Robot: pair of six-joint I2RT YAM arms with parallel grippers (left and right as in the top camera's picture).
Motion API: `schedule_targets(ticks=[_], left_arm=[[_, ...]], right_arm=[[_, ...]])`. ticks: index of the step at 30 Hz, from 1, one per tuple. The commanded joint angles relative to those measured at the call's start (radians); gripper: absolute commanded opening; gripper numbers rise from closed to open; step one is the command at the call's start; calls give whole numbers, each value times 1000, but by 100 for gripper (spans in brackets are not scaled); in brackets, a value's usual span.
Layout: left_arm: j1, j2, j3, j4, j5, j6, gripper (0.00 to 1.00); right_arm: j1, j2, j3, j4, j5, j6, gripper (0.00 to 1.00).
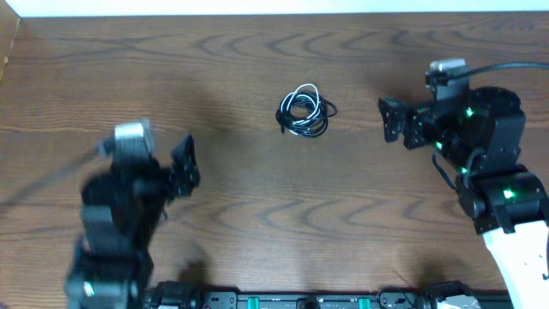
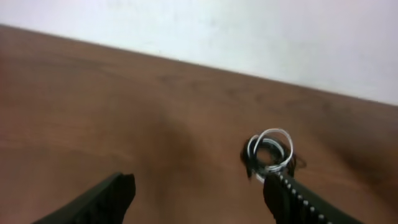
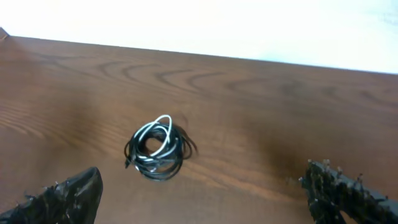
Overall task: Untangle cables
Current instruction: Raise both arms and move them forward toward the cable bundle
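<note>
Dark wood table (image 1: 257,240). The cables (image 1: 304,110) sit mid-table in one small tight coil, well apart from both arms. My left gripper (image 1: 184,163) is spread, holding nothing; the right gripper (image 1: 392,120) is wide apart and empty too. The cables look light, limp and springy to me. I'd pinch an outer loop, not the middle.

Cables (image 1: 305,112): black, w/ one whitish strand. Table (image 1: 257,215): dark brown wood, wavy grain lines. Wall (image 3: 249,25): plain off-white. Left arm (image 1: 120,223): black, grey cap on top. Right arm (image 1: 480,129): black w/ green lights (image 1: 469,112), white lower section. Left fingers (image 2: 292,199): black, pale dotted edge.
</note>
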Motion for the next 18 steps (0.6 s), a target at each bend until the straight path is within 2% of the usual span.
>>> schedule_targets(ticks=[1,3,5,8,10,13,16,18], left_arm=[[4,232,264,-120,13,54,72],[4,332,375,-152,26,53,72],[4,406,452,-183,135,53,72],[4,459,476,-108,274,54,72],[4,478,477,-32,272,26,70],[4,521,477,-9,216,-107,70],[4,611,476,-23,188,-122,70],[3,748,476,-33,227,-146,70]], right_arm=[[24,65,65,-26,44,-22,99],[27,116,112,-68,43,-37,99],[29,192,186,-126,43,-53,99],[34,326,344,-227,49,-65,99],[42,398,447,-281,70,-64,99],[61,487,598,-348,131,-61,99],[80,547,729,-402,193,-34,99],[87,579,825,-431,201,20,99]])
